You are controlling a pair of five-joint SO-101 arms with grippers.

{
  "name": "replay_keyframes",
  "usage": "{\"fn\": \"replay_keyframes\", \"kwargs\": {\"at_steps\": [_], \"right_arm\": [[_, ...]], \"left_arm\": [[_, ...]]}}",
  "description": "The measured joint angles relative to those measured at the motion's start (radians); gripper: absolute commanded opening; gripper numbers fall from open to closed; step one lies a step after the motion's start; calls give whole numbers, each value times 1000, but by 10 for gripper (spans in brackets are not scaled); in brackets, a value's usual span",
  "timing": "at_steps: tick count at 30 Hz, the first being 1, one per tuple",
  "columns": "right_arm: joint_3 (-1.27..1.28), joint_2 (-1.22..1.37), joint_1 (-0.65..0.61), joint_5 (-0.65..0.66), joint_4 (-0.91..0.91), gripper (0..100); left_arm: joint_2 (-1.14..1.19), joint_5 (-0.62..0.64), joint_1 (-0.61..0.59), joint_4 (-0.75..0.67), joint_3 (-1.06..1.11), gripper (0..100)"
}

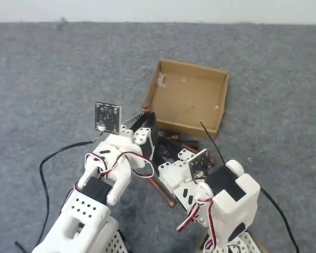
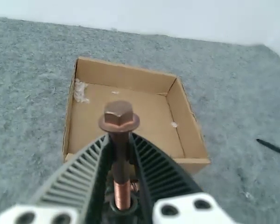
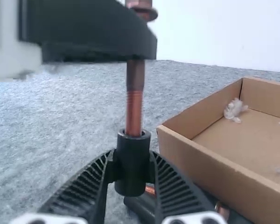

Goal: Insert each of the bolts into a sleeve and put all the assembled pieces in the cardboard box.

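My left gripper (image 2: 119, 142) is shut on a copper bolt (image 2: 118, 117), held upright with its hex head on top. The bolt's threaded shaft (image 3: 134, 109) goes down into the mouth of a black sleeve (image 3: 130, 161), and my right gripper (image 3: 130, 163) is shut on that sleeve just below. In the high view the two grippers meet in front of the cardboard box (image 1: 219, 100), the left gripper (image 1: 149, 138) above the right gripper (image 1: 167, 159). The box (image 2: 72, 116) holds just a small white scrap (image 2: 79, 91).
Loose bolts and black sleeves (image 1: 192, 147) lie on the grey carpet between the box's near wall and the right arm. Another copper bolt (image 1: 163, 191) lies between the two arm bases. A thin black cable (image 1: 210, 138) crosses near the box's front corner.
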Motion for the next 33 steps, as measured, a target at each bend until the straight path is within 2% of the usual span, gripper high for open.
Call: {"fn": "replay_keyframes", "kwargs": {"at_steps": [10, 15, 22, 28, 30, 33], "right_arm": [[-2, 2, 0, 0, 2, 6], [-2, 2, 0, 0, 9, 6], [-2, 2, -2, -2, 9, 6], [-15, 2, -2, -2, 9, 6], [-15, 2, -2, -2, 9, 6], [-15, 2, -2, -3, 9, 6]], "left_arm": [[-3, -11, 11, 0, 41, 12], [-3, -78, 15, 0, 75, 12], [-3, -100, 17, 9, 77, 13], [-11, -264, 18, 9, 77, 13], [-11, -270, 18, 9, 77, 43], [-11, -273, 18, 9, 77, 145]]}}
